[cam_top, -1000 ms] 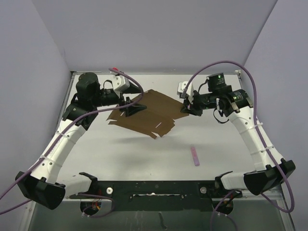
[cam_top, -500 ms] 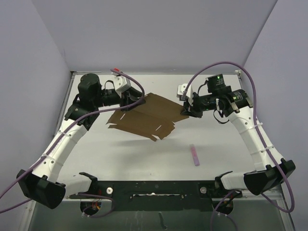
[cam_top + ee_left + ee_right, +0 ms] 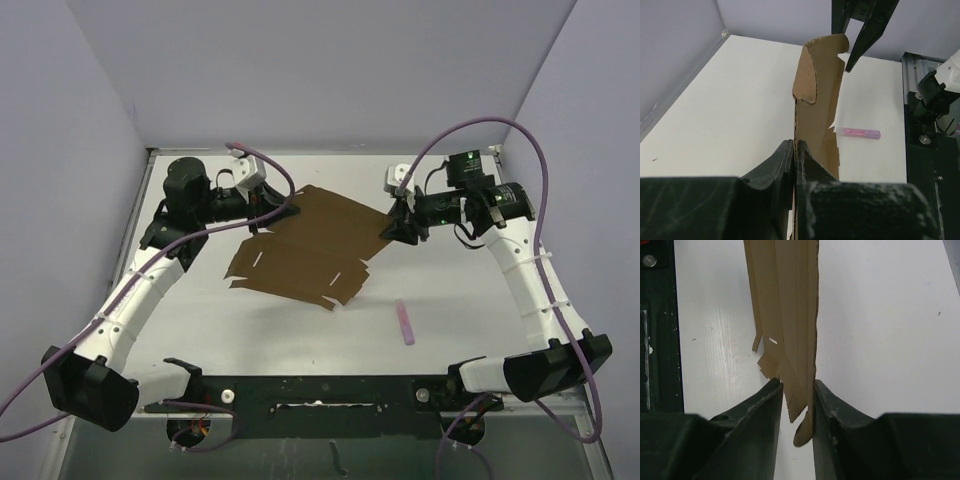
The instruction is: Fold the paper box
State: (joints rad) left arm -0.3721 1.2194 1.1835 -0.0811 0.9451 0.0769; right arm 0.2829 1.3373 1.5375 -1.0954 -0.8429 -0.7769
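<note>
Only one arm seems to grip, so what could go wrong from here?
The left tool pinches just one edge of the paper box, so the sheet may sag or twist loose. The right tool stands open around the far edge; pulling away sideways could snag a flap. The pink stick lies near where the box might come down.

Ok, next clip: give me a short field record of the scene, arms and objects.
task object: paper box, brown cardboard, unfolded, flaps spread
left tool: shut on the box's left edge
right tool: jaws slightly apart, box's right edge between them
other item: pink stick, lying on the table, apart from the box
fold progress: none visible
</note>
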